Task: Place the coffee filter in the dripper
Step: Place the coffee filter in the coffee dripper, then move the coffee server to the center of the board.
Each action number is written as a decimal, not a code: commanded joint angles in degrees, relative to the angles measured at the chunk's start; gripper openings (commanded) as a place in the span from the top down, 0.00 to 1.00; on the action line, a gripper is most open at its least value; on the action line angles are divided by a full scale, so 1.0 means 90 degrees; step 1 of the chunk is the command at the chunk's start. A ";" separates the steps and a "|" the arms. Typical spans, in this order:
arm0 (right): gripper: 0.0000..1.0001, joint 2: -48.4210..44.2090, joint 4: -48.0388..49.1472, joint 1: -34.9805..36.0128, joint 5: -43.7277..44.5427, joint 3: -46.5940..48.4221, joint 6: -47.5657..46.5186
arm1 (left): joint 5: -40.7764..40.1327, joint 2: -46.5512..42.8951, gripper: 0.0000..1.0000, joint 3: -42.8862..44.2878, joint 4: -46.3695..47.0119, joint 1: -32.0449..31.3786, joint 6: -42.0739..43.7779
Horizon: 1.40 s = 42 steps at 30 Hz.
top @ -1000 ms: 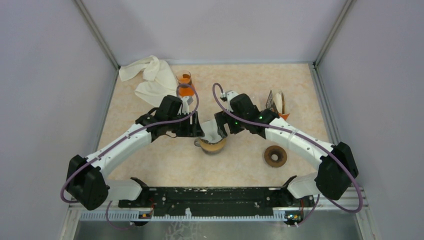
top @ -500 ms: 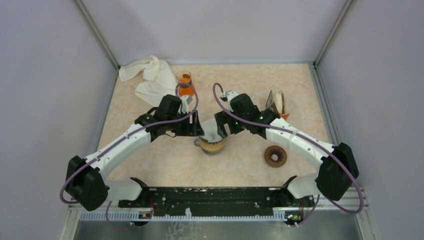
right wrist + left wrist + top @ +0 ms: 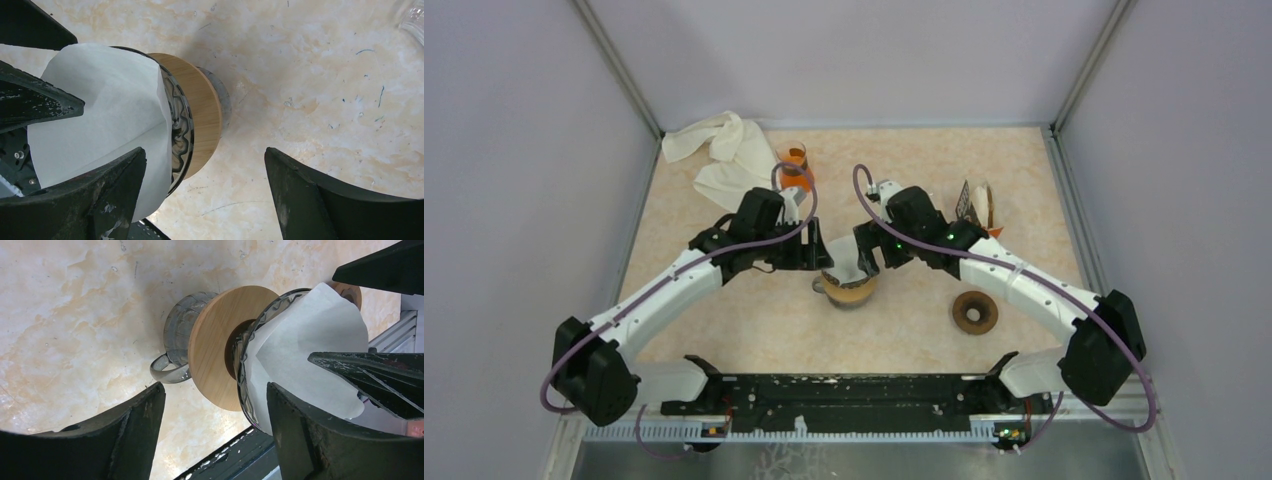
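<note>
The glass dripper (image 3: 850, 290) with a wooden collar (image 3: 217, 342) stands mid-table on a glass mug. The white paper coffee filter (image 3: 845, 262) sits in its mouth, sticking up above the rim (image 3: 305, 335) (image 3: 100, 110). My left gripper (image 3: 822, 256) is open at the filter's left side. In the left wrist view its fingers straddle the dripper's edge (image 3: 214, 390) with nothing pinched between them. My right gripper (image 3: 870, 262) is open at the filter's right side. One of its fingers (image 3: 115, 175) lies over the paper's edge, the other over bare table (image 3: 205, 152).
A crumpled white cloth (image 3: 724, 155) lies at the back left, with a small glass holding something orange (image 3: 794, 160) beside it. A brown ring (image 3: 975, 312) lies right of the dripper, behind it a small upright stand (image 3: 976, 205). A black rail (image 3: 844, 395) runs along the near edge.
The left gripper's jaws have spread wider and the left arm has risen slightly. The right arm and the filter have hardly moved.
</note>
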 commanded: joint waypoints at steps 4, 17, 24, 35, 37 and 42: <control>0.11 -0.0552 0.0174 -0.0047 -0.0077 0.0297 0.0041 | -0.0022 -0.0521 0.16 0.0083 0.0503 0.0008 -0.0032; 0.11 -0.2035 0.0644 -0.0047 0.0323 -0.0301 -0.0056 | -0.0231 -0.2317 0.11 -0.1648 0.1930 0.0017 0.0359; 0.12 -0.2802 0.0955 -0.0042 0.0543 -0.0804 -0.0250 | 0.0256 -0.2322 0.10 -0.2498 0.2559 0.0008 0.0579; 0.12 -0.3723 0.0827 -0.0047 0.0928 -0.1095 -0.0709 | 0.0344 -0.2829 0.17 -0.4264 0.4632 0.0008 0.0857; 0.12 -0.3846 0.0784 -0.0047 0.1000 -0.1118 -0.0790 | 0.0308 -0.2798 0.18 -0.4447 0.4963 0.0008 0.1028; 0.11 -0.4036 0.0550 -0.0047 0.1095 -0.1070 -0.0984 | 0.0432 -0.2484 0.22 -0.4909 0.6159 -0.0010 0.1551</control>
